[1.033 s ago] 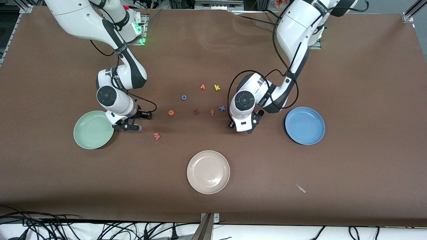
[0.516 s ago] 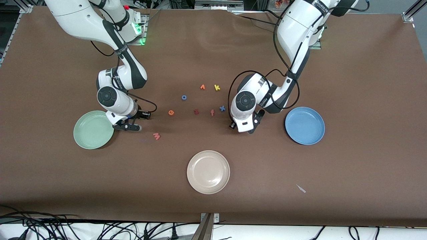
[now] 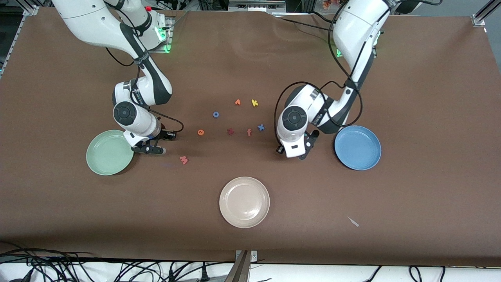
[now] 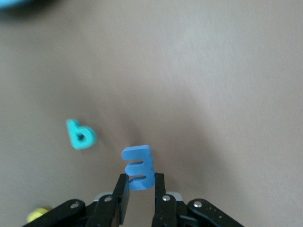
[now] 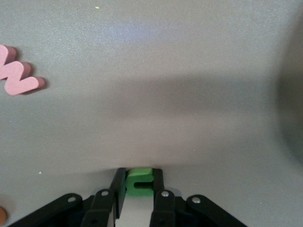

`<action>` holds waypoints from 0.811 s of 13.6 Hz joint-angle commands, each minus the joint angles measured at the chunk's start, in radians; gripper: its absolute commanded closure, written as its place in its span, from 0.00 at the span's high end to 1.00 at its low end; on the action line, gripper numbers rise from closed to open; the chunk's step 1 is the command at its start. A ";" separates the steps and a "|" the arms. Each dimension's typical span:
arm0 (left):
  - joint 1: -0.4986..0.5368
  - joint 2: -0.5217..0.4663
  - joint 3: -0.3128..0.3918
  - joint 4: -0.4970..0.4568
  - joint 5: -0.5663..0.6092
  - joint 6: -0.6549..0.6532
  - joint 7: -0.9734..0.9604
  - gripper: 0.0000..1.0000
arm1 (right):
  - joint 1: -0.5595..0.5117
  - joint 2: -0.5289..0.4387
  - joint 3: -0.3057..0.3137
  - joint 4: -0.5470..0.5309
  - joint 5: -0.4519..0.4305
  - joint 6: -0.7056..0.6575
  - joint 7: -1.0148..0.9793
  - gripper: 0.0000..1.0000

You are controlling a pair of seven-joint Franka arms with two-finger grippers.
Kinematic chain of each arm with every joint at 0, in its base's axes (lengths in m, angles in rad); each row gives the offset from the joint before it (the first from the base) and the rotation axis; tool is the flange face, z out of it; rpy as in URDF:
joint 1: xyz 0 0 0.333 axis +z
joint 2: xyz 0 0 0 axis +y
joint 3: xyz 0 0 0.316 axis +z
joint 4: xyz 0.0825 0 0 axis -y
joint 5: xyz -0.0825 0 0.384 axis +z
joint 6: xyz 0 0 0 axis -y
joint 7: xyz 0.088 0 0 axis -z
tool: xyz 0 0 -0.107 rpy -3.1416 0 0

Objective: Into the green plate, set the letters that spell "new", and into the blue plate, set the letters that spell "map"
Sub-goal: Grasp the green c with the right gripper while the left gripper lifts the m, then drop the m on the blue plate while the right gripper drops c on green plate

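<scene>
Left end effector (image 4: 139, 191) is clamped on the blue m (image 4: 138, 166), the letter pinched upright between its fingers over bare bench (image 3: 411, 98), just beside the blue plate (image 3: 357, 147) on the side toward the right arm. In the left wrist view the teal b (image 4: 80, 134) lies flat on the bench near the m, and a yellow bit (image 4: 37, 214) shows at the frame's edge, too little of it to say which letter.

Over at the right arm's end, the right end effector (image 5: 139, 189) is squeezed onto the green n (image 5: 139, 181), low over the bench, right next to the green plate (image 3: 110, 152). Both plates are empty.

The pink w (image 3: 184, 159) lies flat on the bench, nearer the front camera than the other loose letters and close to the right end effector; the right wrist view catches it too. The orange e (image 3: 200, 132) sits farther from the camera than the w, between the right end effector and the middle cluster.

That cluster: a dark red z (image 3: 230, 131), an orange f (image 3: 249, 132) and a blue x (image 3: 260, 127) in a rough row, with a blue o (image 3: 216, 114), another orange letter (image 3: 237, 102) and a yellow k (image 3: 255, 103) farther from the camera. The beige plate (image 3: 244, 202) sits nearest the camera, mid-bench, empty.
</scene>
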State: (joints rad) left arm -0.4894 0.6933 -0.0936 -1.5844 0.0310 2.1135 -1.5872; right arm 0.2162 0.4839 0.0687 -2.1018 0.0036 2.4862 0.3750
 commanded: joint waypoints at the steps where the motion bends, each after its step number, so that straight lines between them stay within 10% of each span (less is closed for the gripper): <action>1: 0.057 -0.072 -0.006 -0.020 0.023 -0.121 0.174 0.01 | -0.004 0.012 0.005 0.054 0.012 -0.045 -0.005 0.13; 6: 0.170 -0.123 -0.006 -0.028 0.112 -0.228 0.430 0.00 | -0.032 0.015 -0.006 0.258 0.001 -0.346 -0.040 0.13; 11: 0.327 -0.147 -0.017 -0.140 0.099 -0.193 0.682 0.00 | -0.170 0.019 -0.007 0.292 -0.019 -0.359 -0.376 0.13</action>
State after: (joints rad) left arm -0.1885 0.5901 -0.0933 -1.6454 0.1184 1.8920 -0.9591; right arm 0.1090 0.4865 0.0502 -1.8439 -0.0013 2.1464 0.1251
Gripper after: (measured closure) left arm 0.744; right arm 0.727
